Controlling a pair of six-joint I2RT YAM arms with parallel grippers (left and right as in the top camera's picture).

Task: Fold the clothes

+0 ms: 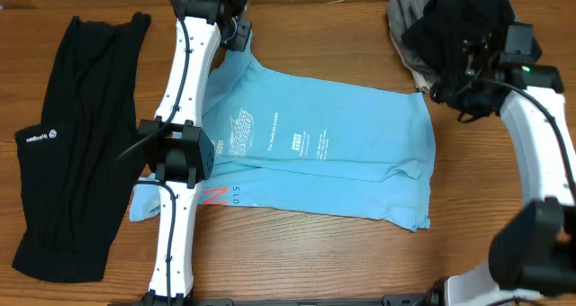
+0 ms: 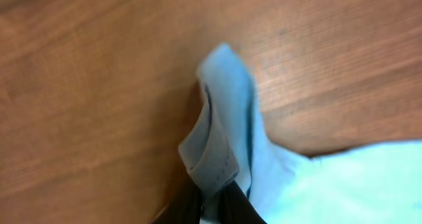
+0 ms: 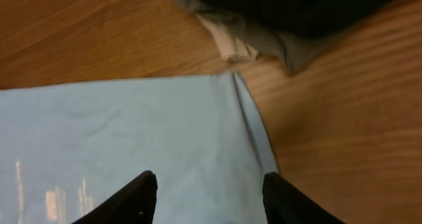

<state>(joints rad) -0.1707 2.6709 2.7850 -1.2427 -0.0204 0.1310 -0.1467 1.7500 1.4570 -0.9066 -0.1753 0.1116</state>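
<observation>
Across the middle of the table [image 1: 297, 274] lay the light blue T-shirt [image 1: 324, 148], lettering up, its near edge seemingly doubled over on itself. Our left gripper [image 2: 211, 207] sat at the shirt's far left corner, clamped on a pinch of blue cloth that stood up in a ridge above the wood. Our right gripper [image 3: 208, 188] hung over the far right corner, fingers spread wide and holding nothing, with the shirt's side edge running just past its right finger.

We judged the step to be taking that second corner. To do it well, the right gripper needed to drop close to the edge, catch only blue cloth and close firmly. Both arms should then lift level, so the fold would run straight. The pile of black and grey garments [image 1: 445, 27] lay just beside that corner, and a careless bite could drag it along.

Much was hard to read. The left arm covered the shirt's left side in the overhead view. The left wrist view was blurred and cut its fingers off at the frame's bottom, so we could not tell whether sleeve or collar was held. The long black garment [image 1: 76, 144] lay apart at the left
</observation>
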